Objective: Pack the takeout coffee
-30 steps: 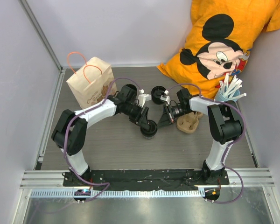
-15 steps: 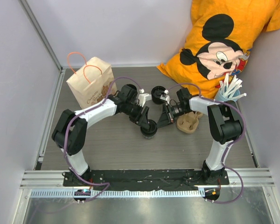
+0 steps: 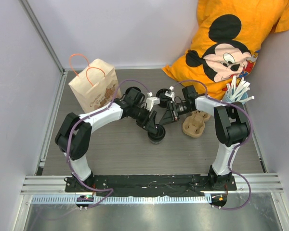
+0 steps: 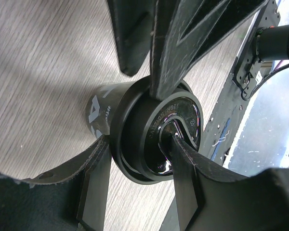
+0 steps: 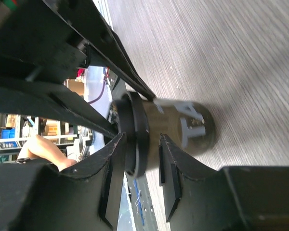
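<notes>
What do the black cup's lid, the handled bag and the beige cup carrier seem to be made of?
The lid looks like glossy black plastic: it shines and carries moulded lettering. The bag seems matte tan paper, creased, with printed marks. The carrier is probably moulded pulp, beige and dull; its texture is too small to confirm.

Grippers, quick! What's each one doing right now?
Left gripper: closed on the takeout coffee.
Right gripper: open, one finger on each side of the lid, not squeezing.
</notes>
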`<state>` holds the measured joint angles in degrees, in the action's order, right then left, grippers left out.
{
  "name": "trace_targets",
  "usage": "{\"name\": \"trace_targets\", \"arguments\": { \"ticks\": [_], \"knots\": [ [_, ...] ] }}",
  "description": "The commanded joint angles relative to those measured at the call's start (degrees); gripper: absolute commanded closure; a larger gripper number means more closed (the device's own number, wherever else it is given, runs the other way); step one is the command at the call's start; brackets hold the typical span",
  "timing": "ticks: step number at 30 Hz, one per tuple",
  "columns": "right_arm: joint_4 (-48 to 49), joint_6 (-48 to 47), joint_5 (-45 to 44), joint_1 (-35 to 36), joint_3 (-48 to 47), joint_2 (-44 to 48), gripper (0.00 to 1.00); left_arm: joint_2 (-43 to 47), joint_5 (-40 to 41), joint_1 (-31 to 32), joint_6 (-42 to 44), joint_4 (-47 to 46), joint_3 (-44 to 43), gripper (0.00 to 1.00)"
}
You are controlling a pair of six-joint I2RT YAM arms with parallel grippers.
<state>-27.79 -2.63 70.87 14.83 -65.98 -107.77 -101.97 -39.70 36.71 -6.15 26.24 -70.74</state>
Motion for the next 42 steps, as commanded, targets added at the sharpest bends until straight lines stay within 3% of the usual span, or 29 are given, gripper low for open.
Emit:
{"name": "trace_targets", "arguments": {
  "ticks": [1,5,14,22,31,34,35,38,42],
  "knots": [
    [1.16,0.35,2.43,0.73,-2.23,-0.95,0.60,-5.43,14.13,1.08,5.98,2.76,3.24,1.00],
    [-4.10,-5.70,1.64,0.90,-3.02,-1.39,0.60,-5.34,15.09,1.08,5.98,2.76,3.24,1.00],
    [-35.36,-30.30,0.49,-0.85,-10.75,-6.93,0.61,-5.08,15.62,1.08,5.98,3.03,3.50,1.00],
    [-42.78,-39.37,0.76,-1.03,-11.37,-8.86,0.61,-5.34,16.41,1.08,5.98,3.11,3.33,1.00],
    [-39.10,-36.31,1.11,-1.03,-11.20,-10.27,0.65,-5.25,16.59,1.35,5.98,3.20,3.24,1.00],
    [-30.68,-28.51,-0.29,-1.03,-8.92,-8.52,0.66,-4.99,16.59,1.52,5.98,3.12,3.33,1.00],
    [-22.56,-20.13,-1.25,-1.03,-7.60,-6.08,0.67,-4.90,16.50,1.52,5.98,3.12,3.33,1.00],
    [-6.64,-7.17,-5.56,-0.86,-1.80,-1.06,0.68,-4.64,16.59,1.61,5.98,2.94,3.50,1.00],
    [-6.75,-6.94,-4.96,-0.42,-1.88,-1.83,0.68,-4.72,16.41,1.61,5.98,2.85,3.42,1.00]
  ]
}}
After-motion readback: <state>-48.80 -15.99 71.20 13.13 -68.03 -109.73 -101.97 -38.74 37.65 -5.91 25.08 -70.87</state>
